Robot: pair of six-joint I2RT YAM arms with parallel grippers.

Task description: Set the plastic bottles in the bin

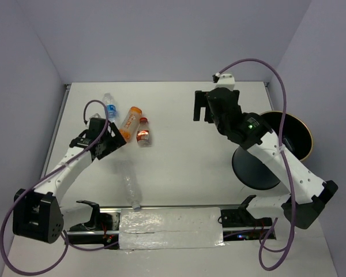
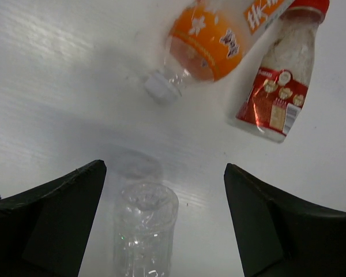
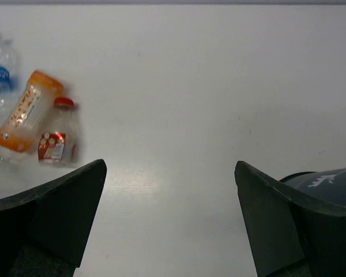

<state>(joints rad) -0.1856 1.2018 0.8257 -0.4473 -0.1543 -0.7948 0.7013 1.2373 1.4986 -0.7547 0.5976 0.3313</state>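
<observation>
An orange bottle (image 1: 131,122) and a short red-labelled bottle (image 1: 143,131) lie side by side, with a clear blue-labelled bottle (image 1: 110,105) behind them. A plain clear bottle (image 1: 131,187) lies nearer the front. My left gripper (image 1: 115,141) is open just left of the orange bottle. In the left wrist view a clear bottle (image 2: 144,231) with no label showing lies between the open fingers (image 2: 57,219), ungripped, with the orange bottle (image 2: 210,37) and red-labelled bottle (image 2: 277,92) beyond. My right gripper (image 1: 200,107) is open and empty. The dark bin (image 1: 259,170) lies behind the right arm. No yellow-green-labelled bottle is visible.
The tan rim (image 1: 309,140) of the bin shows at the far right. A taped strip (image 1: 173,228) runs along the near edge between the arm bases. In the right wrist view the bottles (image 3: 26,109) lie far left and the bin (image 3: 328,182) at the right.
</observation>
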